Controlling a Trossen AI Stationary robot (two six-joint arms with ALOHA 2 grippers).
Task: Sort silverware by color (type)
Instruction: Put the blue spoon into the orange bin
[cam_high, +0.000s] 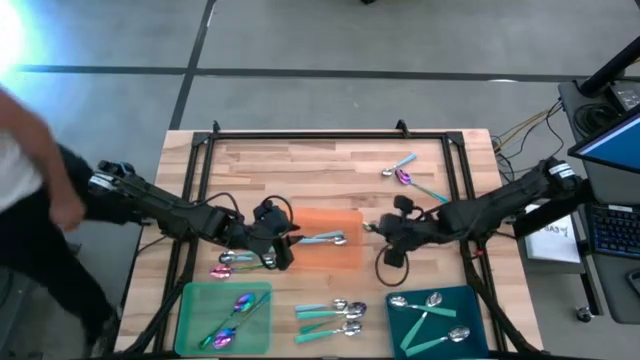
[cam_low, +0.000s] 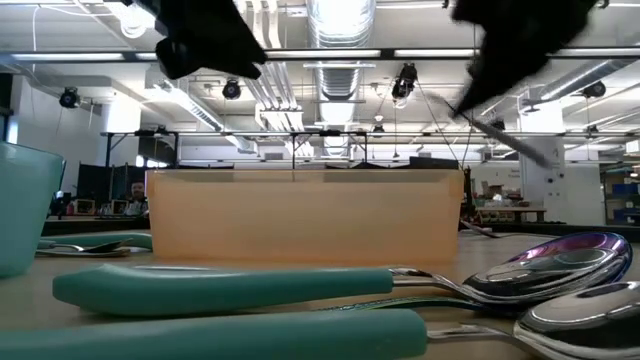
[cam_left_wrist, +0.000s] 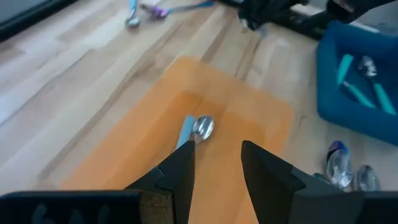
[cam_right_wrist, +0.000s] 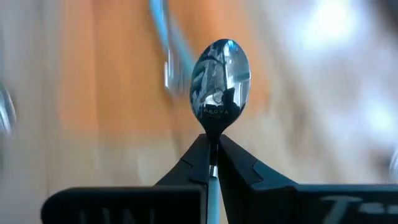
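Note:
The silverware is small spoons. My right gripper (cam_right_wrist: 212, 146) is shut on one with a shiny silver bowl (cam_right_wrist: 219, 78), at the right edge of the orange tray (cam_high: 345, 255). My left gripper (cam_left_wrist: 217, 158) hovers open over the tray's left part, nothing between its fingers. A light-blue spoon (cam_left_wrist: 196, 127) lies flat in the tray just beyond its fingertips. Purple-bowled spoons (cam_high: 232, 318) lie in the green tray (cam_high: 195, 300). Silver spoons with teal handles (cam_high: 430, 312) lie in the teal tray (cam_high: 470, 300). My right gripper pinches the spoon's neck (cam_right_wrist: 213, 129), just behind the bowl, between its two fingertips. The fingers lie along the spoon: the bowl sticks out past the tips and the handle (cam_right_wrist: 212, 186) runs back between them. The spoon is lifted clear of the table.
Loose spoons lie between the green and teal trays (cam_high: 332, 318), left of the orange tray (cam_high: 235, 262) and at the far right (cam_high: 405, 172). A black frame (cam_high: 300, 135) runs around the table. A person (cam_high: 30, 190) stands at the left.

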